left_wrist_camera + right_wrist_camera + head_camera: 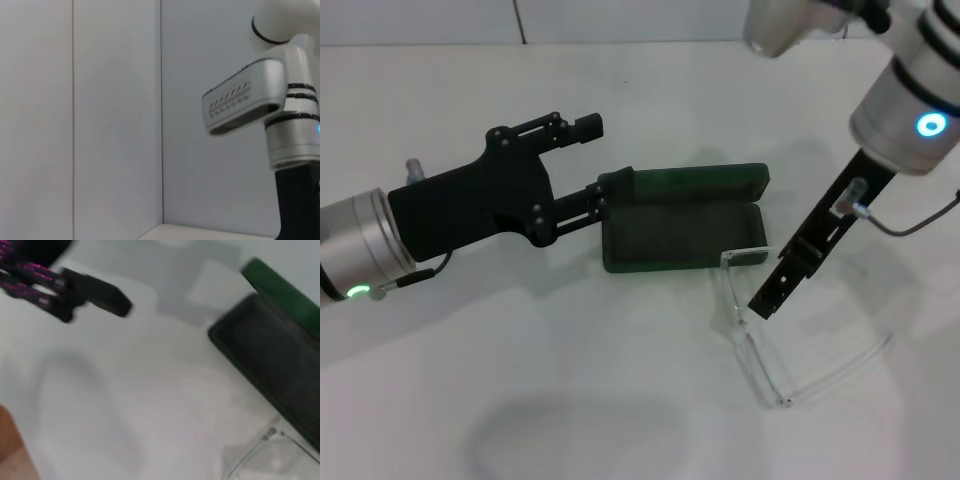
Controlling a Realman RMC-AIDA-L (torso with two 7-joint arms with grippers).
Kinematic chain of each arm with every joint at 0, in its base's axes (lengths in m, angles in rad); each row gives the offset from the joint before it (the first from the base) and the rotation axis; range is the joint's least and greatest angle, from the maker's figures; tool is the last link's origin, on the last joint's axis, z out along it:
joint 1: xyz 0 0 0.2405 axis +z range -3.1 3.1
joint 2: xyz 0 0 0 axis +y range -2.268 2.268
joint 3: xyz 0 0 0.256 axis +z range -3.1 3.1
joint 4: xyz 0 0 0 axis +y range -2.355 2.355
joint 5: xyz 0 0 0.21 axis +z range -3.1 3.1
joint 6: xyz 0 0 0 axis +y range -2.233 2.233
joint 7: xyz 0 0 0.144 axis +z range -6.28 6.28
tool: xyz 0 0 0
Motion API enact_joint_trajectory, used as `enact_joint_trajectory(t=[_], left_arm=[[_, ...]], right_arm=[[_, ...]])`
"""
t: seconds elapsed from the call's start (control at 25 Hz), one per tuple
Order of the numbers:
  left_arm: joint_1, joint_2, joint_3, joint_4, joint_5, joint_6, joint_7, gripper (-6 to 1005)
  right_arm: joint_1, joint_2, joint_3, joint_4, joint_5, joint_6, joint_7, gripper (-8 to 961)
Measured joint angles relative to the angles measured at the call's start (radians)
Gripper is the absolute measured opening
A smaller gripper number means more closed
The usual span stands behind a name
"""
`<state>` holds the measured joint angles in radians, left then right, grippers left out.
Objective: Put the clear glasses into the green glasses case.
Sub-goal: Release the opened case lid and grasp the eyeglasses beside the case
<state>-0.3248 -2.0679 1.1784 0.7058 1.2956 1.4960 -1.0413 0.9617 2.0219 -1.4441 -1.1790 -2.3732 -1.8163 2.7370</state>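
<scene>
Green glasses case point(682, 232): open on the table point(520, 380).
Clear glasses point(760, 345): just beside the case.
Left claw point(595, 160): fingers apart, not touching the case.
Right claw point(765, 300): over the glasses, open.

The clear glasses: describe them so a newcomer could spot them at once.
Start at the open green glasses case in the middle of the white table. Just off its right front corner, under the right gripper, lie the clear glasses, one end leaning against that corner. They are fully transparent, visible mostly as faint outlines, unlike the dark case.
</scene>
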Motion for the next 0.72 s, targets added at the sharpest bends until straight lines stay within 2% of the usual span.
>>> enact_joint_trajectory(t=[0.32,0.72], left_arm=[[-0.003,0.004,-0.002,0.0,0.005,0.0,0.001,647],[-0.003,0.004,-0.01,0.0,0.006,-0.008,0.001,646]], right_arm=[[0.018,0.006,-0.117,0.098,0.0,0.092,0.051,856],[0.007,0.006,-0.144,0.154,0.063,0.187,0.039,848]])
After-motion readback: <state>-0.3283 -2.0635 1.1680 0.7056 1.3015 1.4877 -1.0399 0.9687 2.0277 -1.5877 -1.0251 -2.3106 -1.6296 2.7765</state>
